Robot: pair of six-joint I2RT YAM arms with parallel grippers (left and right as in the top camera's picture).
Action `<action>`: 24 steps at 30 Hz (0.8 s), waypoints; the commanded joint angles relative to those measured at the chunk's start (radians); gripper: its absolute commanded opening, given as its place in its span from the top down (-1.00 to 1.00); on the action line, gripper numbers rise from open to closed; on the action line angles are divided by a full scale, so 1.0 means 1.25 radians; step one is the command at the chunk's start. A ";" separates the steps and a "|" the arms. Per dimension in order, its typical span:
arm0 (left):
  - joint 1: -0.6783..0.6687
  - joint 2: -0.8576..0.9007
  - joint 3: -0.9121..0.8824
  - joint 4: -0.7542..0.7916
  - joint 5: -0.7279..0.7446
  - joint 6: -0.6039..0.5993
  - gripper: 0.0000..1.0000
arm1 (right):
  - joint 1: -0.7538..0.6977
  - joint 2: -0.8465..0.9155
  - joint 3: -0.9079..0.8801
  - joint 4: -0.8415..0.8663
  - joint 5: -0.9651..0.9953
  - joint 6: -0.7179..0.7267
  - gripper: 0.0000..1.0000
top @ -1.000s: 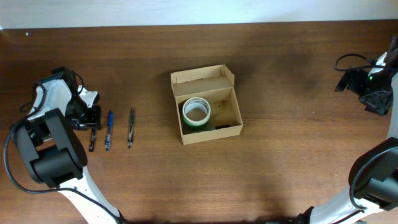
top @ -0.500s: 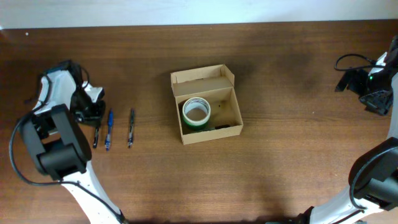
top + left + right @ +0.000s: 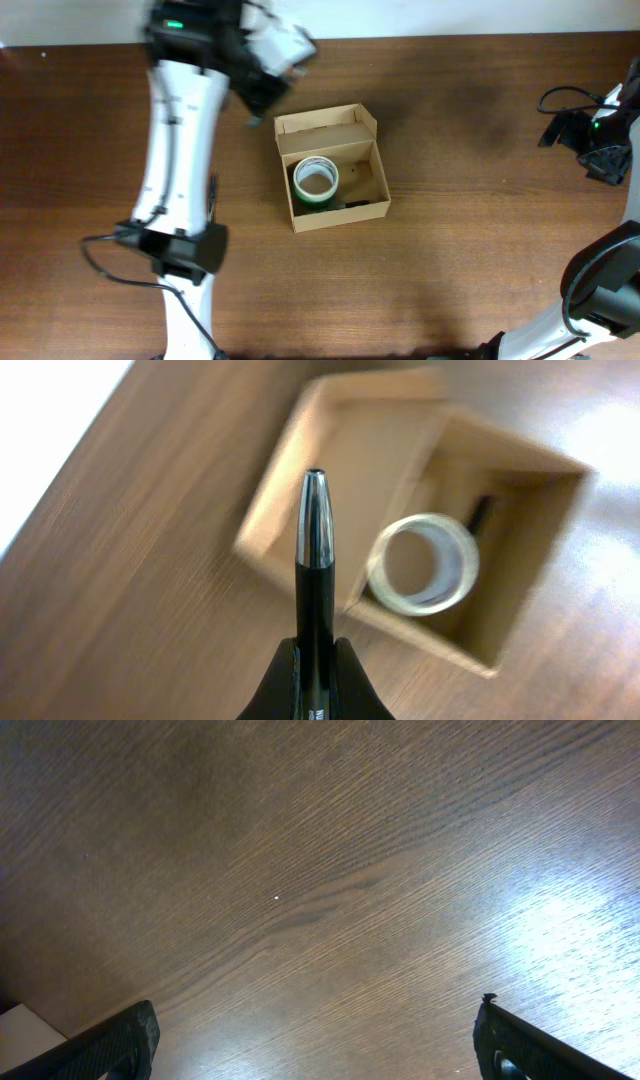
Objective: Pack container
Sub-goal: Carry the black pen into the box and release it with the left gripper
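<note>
Delivery in hand: pinches a black pen (image 3: 313, 550) in the left gripper (image 3: 312, 656) near the far-left corner of the open cardboard container (image 3: 340, 214) at mid-table, likely best lowered flat beside the green tape roll (image 3: 297, 180) before release, right gripper (image 3: 315, 1020) spread wide, idle.

Left arm (image 3: 180, 150) stretched long from its near base toward the far side, blurred in the overhead view, wrist bent to the right at the top. Left gripper (image 3: 315, 660) pointing down, my fingers (image 3: 283, 680) pinched tight on the lower end of a black pen (image 3: 313, 560), its silver tip standing out ahead of me. Right arm (image 3: 600, 280) folded at the right edge, well apart from the left. Right gripper (image 3: 316, 1010) spread wide, holding nothing, fingertips (image 3: 120, 1045) at both lower corners of its wrist view.
</note>
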 commanded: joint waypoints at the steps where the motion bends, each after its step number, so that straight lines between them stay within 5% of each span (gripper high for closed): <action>1: -0.130 0.000 -0.039 -0.006 -0.061 0.114 0.97 | -0.002 0.002 -0.004 0.002 -0.002 0.009 -0.98; 7: -0.269 0.001 -0.207 -0.001 -0.122 0.156 0.97 | -0.002 0.002 -0.004 0.002 -0.002 0.009 -0.98; 15: -0.280 0.001 -0.460 0.149 -0.158 0.077 0.96 | -0.002 0.002 -0.004 0.002 -0.002 0.009 -0.98; 24: -0.281 0.001 -0.544 0.185 -0.132 0.041 0.96 | -0.002 0.002 -0.004 0.002 -0.002 0.009 -0.98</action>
